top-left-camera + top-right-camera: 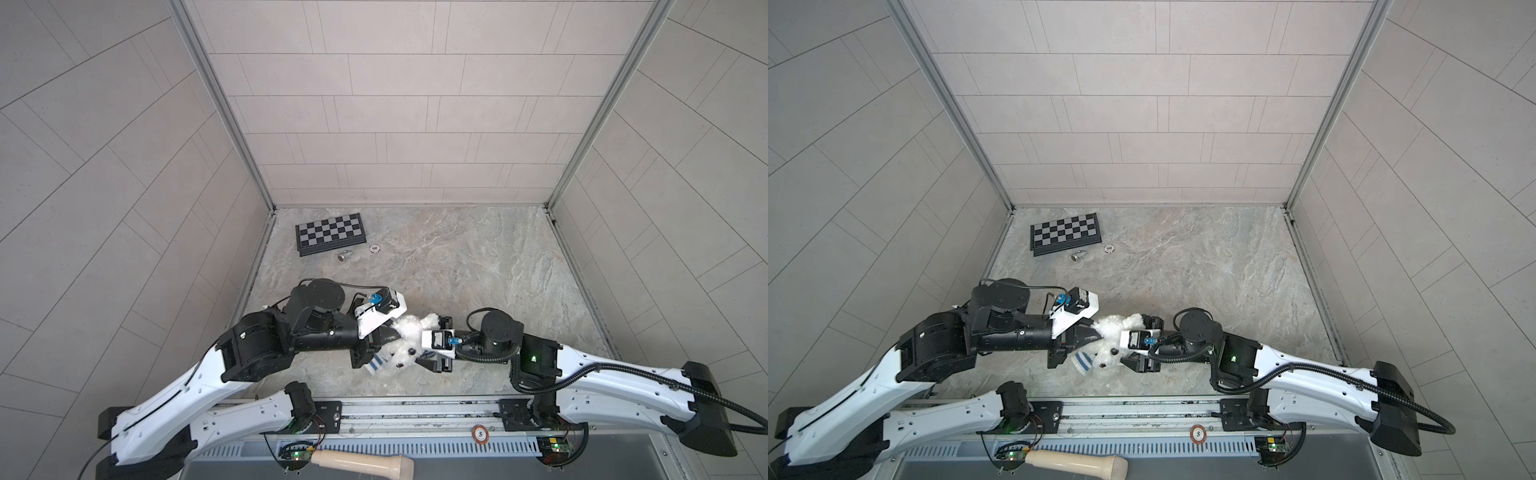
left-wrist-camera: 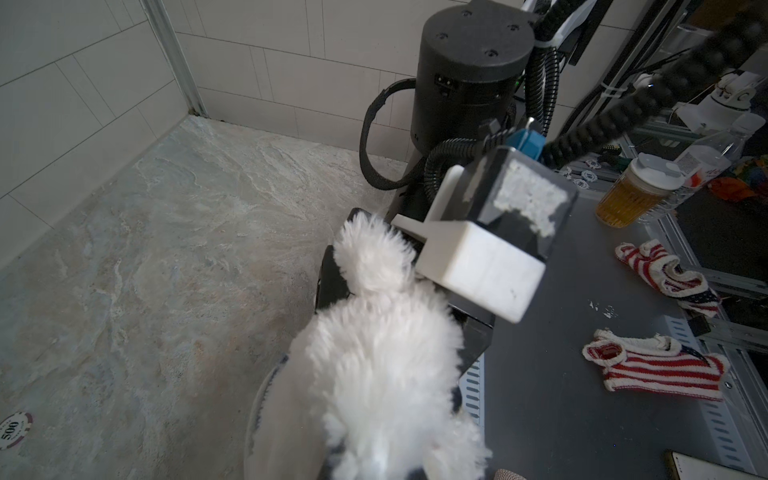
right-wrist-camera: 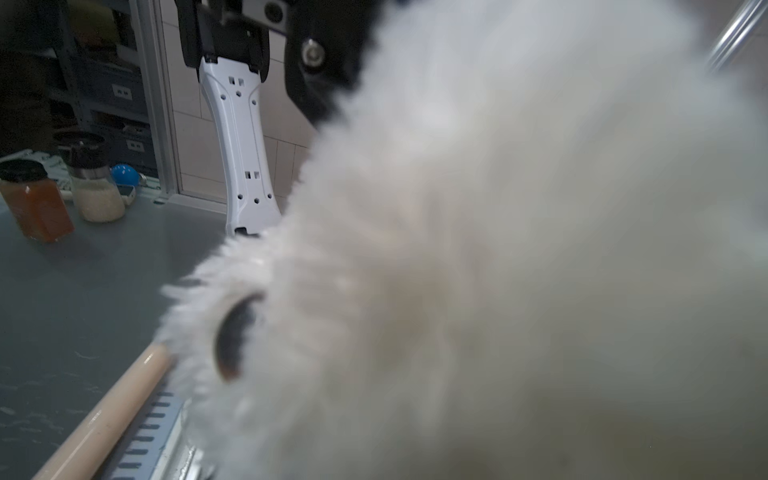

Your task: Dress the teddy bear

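Note:
The fluffy white teddy bear (image 1: pixel 405 332) is held off the stone floor between my two arms, its face toward the front rail. My left gripper (image 1: pixel 386 336) is shut at the bear's body, where the blue-and-white striped shirt (image 1: pixel 376 363) hangs. In the left wrist view, fur (image 2: pixel 374 374) and pale shirt cloth (image 2: pixel 278 415) hide the fingers. My right gripper (image 1: pixel 432 343) comes in from the right, jaws wide apart on either side of the bear's head. In the right wrist view, blurred fur (image 3: pixel 498 249) fills the frame and one dark round spot of its face (image 3: pixel 235 336) shows.
A folded chessboard (image 1: pixel 331 232), a poker chip (image 1: pixel 375 248) and a small metal piece (image 1: pixel 343 256) lie at the back left. A wooden roller (image 1: pixel 361 461) rests below the front rail. Two flag-patterned knit garments (image 2: pixel 652 370) and a cup of amber liquid (image 2: pixel 631 195) sit on the grey table beyond.

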Robot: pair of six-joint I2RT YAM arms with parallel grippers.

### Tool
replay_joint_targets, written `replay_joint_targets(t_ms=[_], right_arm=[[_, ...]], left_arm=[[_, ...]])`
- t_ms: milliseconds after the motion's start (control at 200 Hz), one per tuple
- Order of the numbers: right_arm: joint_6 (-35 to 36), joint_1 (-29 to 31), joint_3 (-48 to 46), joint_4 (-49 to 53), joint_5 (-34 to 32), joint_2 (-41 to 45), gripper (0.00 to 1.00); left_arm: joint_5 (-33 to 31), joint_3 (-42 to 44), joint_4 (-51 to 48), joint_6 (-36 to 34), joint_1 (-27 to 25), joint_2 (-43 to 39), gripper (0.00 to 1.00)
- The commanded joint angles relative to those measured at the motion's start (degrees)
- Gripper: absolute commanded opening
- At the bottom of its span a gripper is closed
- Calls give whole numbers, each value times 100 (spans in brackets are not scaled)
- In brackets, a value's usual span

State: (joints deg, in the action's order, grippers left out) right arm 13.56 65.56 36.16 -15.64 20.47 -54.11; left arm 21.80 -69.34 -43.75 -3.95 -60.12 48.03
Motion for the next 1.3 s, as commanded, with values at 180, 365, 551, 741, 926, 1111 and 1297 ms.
replay_joint_targets(t_ms=[180, 365, 551, 741, 926, 1111, 1297], right_arm=[[-178, 36, -291, -762, 95, 361, 5], [-566, -126, -634, -821, 64, 1094, 0], [-1577, -882, -710, -1142, 638, 1719, 0], [-3701, -2530, -710, -2567, 1932, 1748, 0], [-5348, -3271, -972, -5339, 2618, 1001, 0], [-5953, -3279, -858, -6567, 2984, 534, 0], [-5767, -3293, -743, -6366, 3184, 487, 0]], left_arm=[[-453, 262, 1024, 131, -7, -423, 0], [-1206, 1026, 1888, 750, 6, -1336, 71], [-2263, 2954, 3634, 1785, 7, -3186, 75], [-2351, 3493, 3694, 2235, 4, -3746, 68], [-1247, 3796, 4771, 2556, 2, -3121, 68], [-1074, 4087, 5668, 2781, 2, -2960, 63], [-1180, 4222, 6140, 3096, 9, -2909, 59]])
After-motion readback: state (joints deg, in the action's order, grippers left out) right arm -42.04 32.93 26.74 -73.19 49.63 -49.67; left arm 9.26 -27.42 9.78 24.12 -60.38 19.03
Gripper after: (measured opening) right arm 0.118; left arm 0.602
